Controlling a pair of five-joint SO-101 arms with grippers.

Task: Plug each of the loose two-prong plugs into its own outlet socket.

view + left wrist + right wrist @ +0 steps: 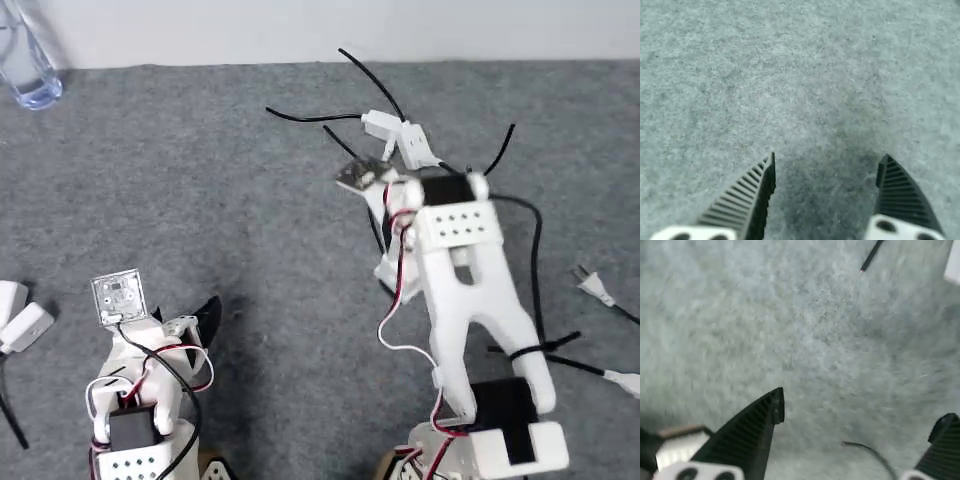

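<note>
Two white plug pieces (385, 125) with black cords lie at the far side of the grey carpet, just beyond the right arm (455, 230). Two loose two-prong plugs (597, 287) lie near the right edge, the second plug (622, 380) nearer the front. White outlet blocks (22, 325) sit at the left edge. My right gripper (860, 415) is open over bare carpet, with a black cord end (872, 254) and a white corner (954, 262) beyond it. My left gripper (825, 170) is open over bare carpet near the front left, its black fingers (207, 315) empty.
A clear plastic bottle (25, 60) stands at the far left corner. Black cords (535, 270) trail along the right arm and across the right side. Another thin cord (867, 450) curls under the right gripper. Open carpet (250, 200) spans the middle.
</note>
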